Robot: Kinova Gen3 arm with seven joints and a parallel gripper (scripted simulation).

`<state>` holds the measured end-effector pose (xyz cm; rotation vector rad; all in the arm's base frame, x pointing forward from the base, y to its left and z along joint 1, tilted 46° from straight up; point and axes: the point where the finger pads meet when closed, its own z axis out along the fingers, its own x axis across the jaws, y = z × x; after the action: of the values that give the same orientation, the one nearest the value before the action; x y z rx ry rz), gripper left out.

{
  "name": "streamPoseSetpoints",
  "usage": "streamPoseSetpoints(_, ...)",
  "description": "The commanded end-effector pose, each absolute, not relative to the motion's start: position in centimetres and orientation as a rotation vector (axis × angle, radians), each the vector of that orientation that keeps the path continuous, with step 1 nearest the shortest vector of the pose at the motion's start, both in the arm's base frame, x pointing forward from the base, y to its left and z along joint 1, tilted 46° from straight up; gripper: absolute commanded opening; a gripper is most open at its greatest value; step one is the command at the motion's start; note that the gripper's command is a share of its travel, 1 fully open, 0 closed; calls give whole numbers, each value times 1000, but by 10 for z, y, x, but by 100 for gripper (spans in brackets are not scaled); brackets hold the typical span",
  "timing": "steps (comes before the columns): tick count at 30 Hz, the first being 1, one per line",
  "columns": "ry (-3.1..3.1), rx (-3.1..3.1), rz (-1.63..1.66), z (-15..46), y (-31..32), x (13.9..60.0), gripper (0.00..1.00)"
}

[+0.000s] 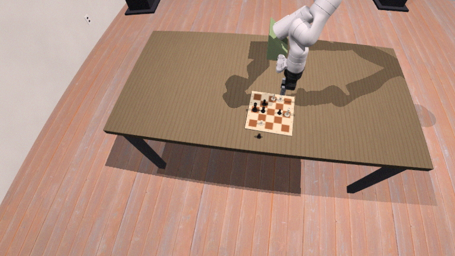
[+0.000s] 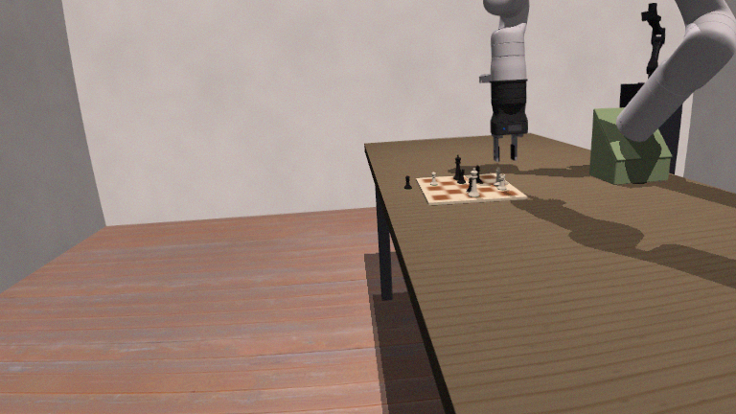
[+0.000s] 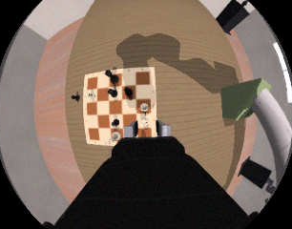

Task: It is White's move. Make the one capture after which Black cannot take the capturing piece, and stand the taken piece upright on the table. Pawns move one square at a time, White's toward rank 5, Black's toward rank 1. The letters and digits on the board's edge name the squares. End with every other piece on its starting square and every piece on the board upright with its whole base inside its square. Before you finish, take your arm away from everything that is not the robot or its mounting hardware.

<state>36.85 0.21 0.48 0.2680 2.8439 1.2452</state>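
The small chessboard [image 1: 271,113] lies on the brown table, also in the side view [image 2: 469,188] and the wrist view [image 3: 119,114]. My gripper [image 1: 283,90] is open and empty, hanging above the board's far edge [image 2: 504,155]. Right below it stand two white pieces [image 1: 279,98] [image 1: 273,98], upright; one shows just ahead of my fingers. A few black pieces [image 1: 263,107] stand on the board's left part, a black pawn [image 1: 278,111] in the middle. A tall white piece [image 1: 287,113] and a white pawn [image 1: 260,122] stand nearer. One black pawn [image 1: 258,136] [image 2: 407,182] stands upright on the table off the board's near edge [image 3: 75,95].
A green box [image 2: 629,149] stands on the table behind the board, next to the arm [image 1: 276,43]. The table's near edge runs close to the off-board pawn.
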Motion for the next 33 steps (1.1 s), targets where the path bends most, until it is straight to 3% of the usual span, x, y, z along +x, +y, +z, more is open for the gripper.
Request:
streamPoseSetpoints(1,2835,273,1220,12,-10,372,73)
streamPoseSetpoints(11,2835,273,1220,25,-23,370,73)
streamPoseSetpoints(12,2835,273,1220,25,-23,370,100)
streamPoseSetpoints(33,2835,273,1220,25,-23,370,100)
